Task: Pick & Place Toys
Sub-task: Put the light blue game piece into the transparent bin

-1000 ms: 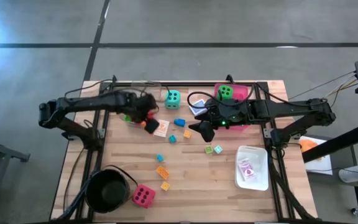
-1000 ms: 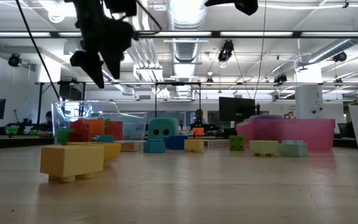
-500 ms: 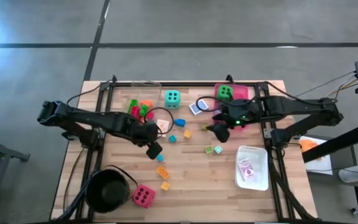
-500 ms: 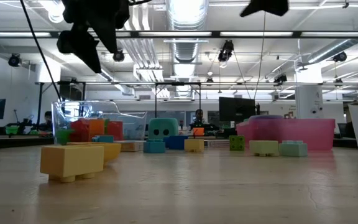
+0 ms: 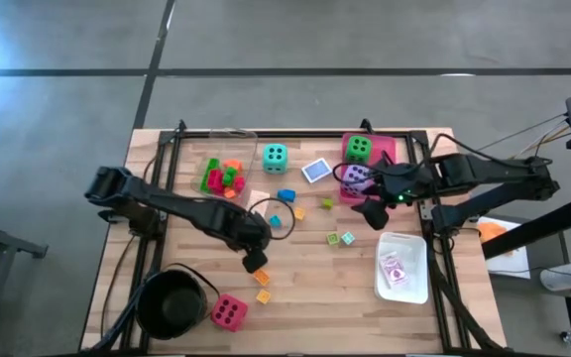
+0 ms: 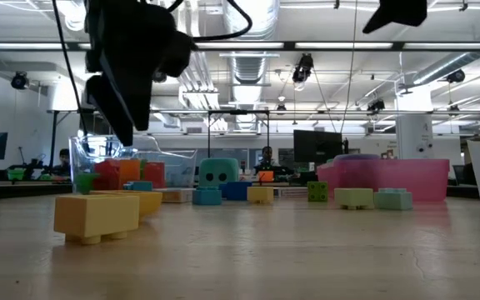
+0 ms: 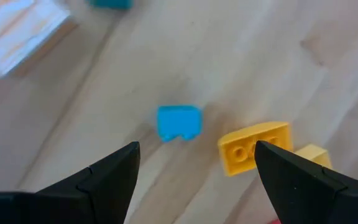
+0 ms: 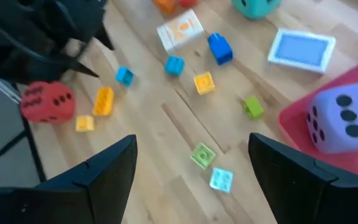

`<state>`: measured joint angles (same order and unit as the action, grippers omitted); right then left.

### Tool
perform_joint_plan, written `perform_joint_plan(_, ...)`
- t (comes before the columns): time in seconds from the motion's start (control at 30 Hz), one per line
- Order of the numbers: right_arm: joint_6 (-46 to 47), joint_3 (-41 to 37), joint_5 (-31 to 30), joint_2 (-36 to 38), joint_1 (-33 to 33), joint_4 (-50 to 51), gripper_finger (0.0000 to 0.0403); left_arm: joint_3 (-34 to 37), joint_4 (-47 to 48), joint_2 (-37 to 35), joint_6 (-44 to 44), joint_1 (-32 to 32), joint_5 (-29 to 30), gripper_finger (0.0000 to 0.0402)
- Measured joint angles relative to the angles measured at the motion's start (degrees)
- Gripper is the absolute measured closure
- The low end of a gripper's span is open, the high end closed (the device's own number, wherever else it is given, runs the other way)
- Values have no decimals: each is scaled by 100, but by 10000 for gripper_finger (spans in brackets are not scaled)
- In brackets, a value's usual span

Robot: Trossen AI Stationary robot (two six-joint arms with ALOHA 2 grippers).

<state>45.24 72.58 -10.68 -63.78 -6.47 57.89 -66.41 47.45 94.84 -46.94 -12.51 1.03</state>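
Both grippers, left [image 5: 255, 261] and right [image 5: 370, 213], hang empty with fingers apart over scattered bright blocks and black-dotted dice; no writing is legible.

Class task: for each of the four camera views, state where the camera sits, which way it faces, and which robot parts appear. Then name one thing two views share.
High view: above the table, looking straight down; both arms, left claw, right claw.
Low view: at tabletop height, looking level across; left arm hangs in from above.
Left wrist view: on the left arm, facing down at the wood; its two open fingers.
Right wrist view: on the right arm, facing the table; its open fingers.
Shared: the yellow block shows in both wrist views.
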Motion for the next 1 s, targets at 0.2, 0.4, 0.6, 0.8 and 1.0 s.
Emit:
perform_joint_plan(0.2, 336, -702, 59, 211, -6, -99, 104, 0, -187, 284, 159, -13, -85, 80)
perform_joint_plan(0.4, 604, -1357, 98, 452, -6, -804, 104, 2, -209, 599, 215, -28, -55, 80)
perform_joint_plan(0.6, 624, -1702, 282, 616, -13, -1590, 104, 7, -150, 813, 315, -31, 191, 80)
perform_joint_plan(0.8, 587, -1663, 322, 601, -17, -1708, 104, 20, -191, 990, 377, -28, 326, 80)
perform_joint_plan(1.0, 427, -1488, 321, 552, -17, -1710, 104, 22, -316, 1182, 521, -16, 293, 80)
